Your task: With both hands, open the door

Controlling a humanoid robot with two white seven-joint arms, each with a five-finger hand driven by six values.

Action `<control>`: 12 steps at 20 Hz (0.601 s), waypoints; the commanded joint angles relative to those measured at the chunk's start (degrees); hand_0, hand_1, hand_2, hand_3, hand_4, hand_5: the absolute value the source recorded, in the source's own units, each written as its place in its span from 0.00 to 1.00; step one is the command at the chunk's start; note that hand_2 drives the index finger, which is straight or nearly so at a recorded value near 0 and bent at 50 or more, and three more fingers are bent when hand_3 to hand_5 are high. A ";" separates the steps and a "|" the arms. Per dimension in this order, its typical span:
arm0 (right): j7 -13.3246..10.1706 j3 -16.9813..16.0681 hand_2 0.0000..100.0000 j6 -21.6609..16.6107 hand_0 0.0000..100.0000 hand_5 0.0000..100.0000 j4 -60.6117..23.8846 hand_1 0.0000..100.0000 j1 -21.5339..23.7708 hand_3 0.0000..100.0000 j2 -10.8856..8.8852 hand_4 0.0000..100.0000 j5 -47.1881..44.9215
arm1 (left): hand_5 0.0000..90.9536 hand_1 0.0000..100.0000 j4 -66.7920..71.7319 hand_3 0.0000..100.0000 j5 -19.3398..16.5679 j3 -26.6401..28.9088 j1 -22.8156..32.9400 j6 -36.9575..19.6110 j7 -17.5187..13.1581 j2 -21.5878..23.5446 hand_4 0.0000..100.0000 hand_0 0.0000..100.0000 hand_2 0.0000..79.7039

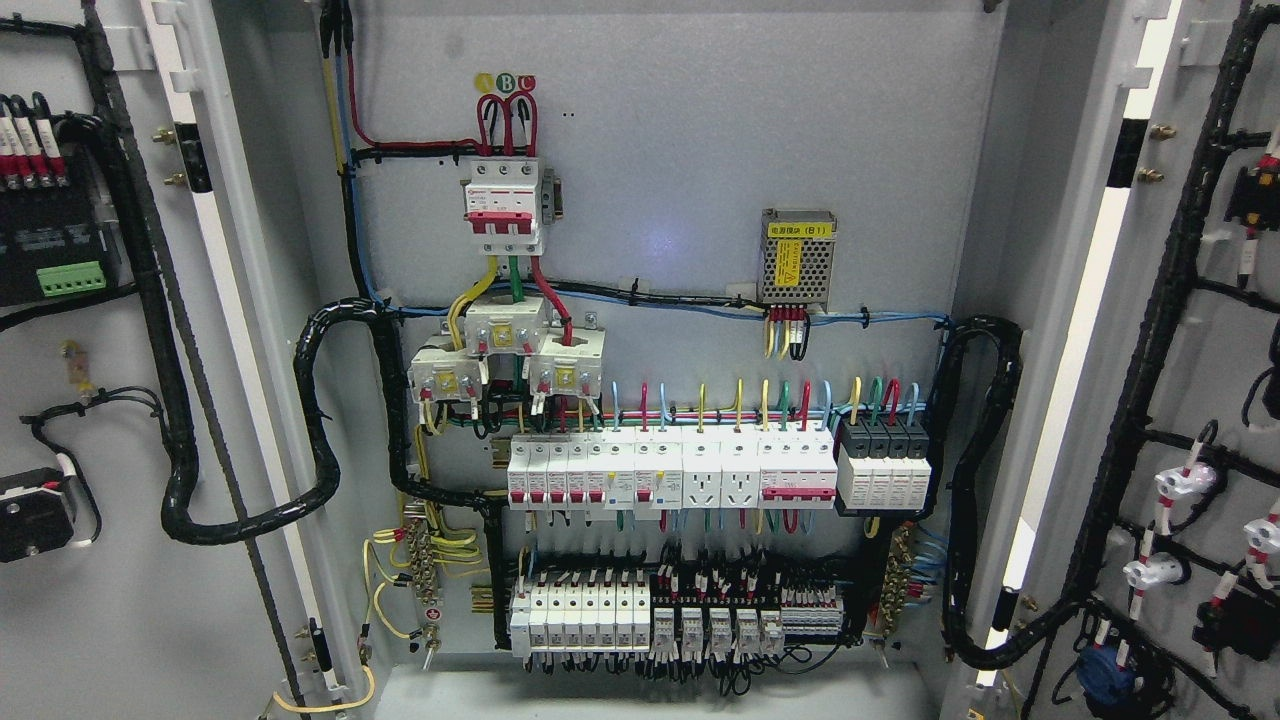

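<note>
left door point(110, 400) swung wide, inner wiring facing camera | right door point(1190, 400) likewise open | breaker panel point(660, 300) exposed between | hands: neither in frame, state cannot be told

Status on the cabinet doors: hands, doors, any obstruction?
No hands in view. Left door and right door both swung wide open, wiring on their inner faces. Cabinet interior fully exposed, breakers visible. Nothing blocking.

We see both cabinet doors swung wide: the left door point(120, 400) fills the frame's left edge, the right door point(1190, 400) the right edge (each strung with black cable). Between them, the back panel point(700, 150) carries breaker rows point(670, 470) at lower centre.
</note>
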 commanded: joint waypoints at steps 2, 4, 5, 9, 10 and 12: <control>-0.10 2.45 0.00 0.08 0.00 0.00 0.07 0.00 -0.81 0.00 -0.08 0.00 0.01 | 0.00 0.00 -5.66 0.00 -0.21 0.52 2.03 -1.42 -0.21 1.10 0.00 0.00 0.00; -0.10 3.42 0.00 0.25 0.00 0.00 0.15 0.00 -1.07 0.00 0.01 0.00 0.10 | 0.00 0.00 -7.77 0.00 -0.30 0.87 3.87 -2.64 -0.21 1.44 0.00 0.00 0.00; -0.10 3.94 0.00 0.34 0.00 0.00 0.24 0.00 -1.25 0.00 0.01 0.00 0.27 | 0.00 0.00 -8.65 0.00 -0.39 0.96 4.93 -3.26 -0.21 1.71 0.00 0.00 0.00; -0.18 5.62 0.00 0.52 0.00 0.00 0.86 0.00 -1.34 0.00 -0.08 0.00 0.54 | 0.00 0.00 -9.62 0.00 -0.56 0.70 6.96 -4.14 -0.21 1.80 0.00 0.00 0.00; -0.18 6.05 0.00 0.52 0.00 0.00 1.03 0.00 -1.43 0.00 -0.08 0.00 0.54 | 0.00 0.00 -10.23 0.00 -0.65 0.70 7.57 -4.75 -0.21 1.80 0.00 0.00 0.00; -0.27 7.11 0.00 0.60 0.00 0.00 1.21 0.00 -1.78 0.00 -0.08 0.00 0.63 | 0.00 0.00 -11.20 0.00 -0.74 0.79 8.45 -5.37 -0.12 1.80 0.00 0.00 0.00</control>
